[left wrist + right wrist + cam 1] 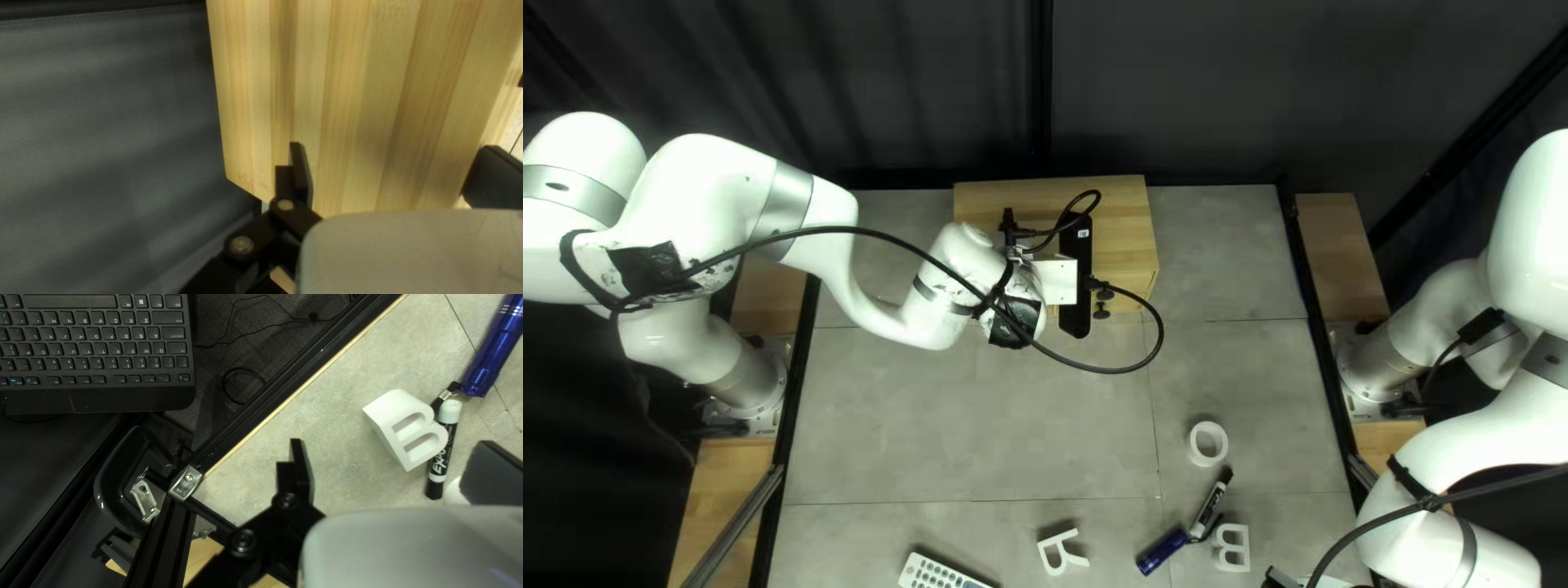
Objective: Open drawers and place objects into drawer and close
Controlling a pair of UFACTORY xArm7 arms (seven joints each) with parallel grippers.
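Note:
My left gripper (1056,280) is over the wooden drawer box (1122,218), its fingertips hidden there; a dark knob (1102,310) shows at the box's near side. In the left wrist view my left gripper (396,174) is open, with the box's wooden surface (376,98) ahead. My right gripper (1280,579) is partly visible at the bottom edge. Its own wrist view shows my right gripper (396,471) open and holding nothing. Ahead of it lie a white letter B (406,427), a marker (442,452) and a blue flashlight (493,348). I cannot tell the drawers' state.
A white ring (1208,443), a white letter R (1062,551) and a pale remote (939,574) lie on the near half of the table. Cables loop around my left wrist. Past the table edge are a keyboard (92,343) and a black frame rail (294,378).

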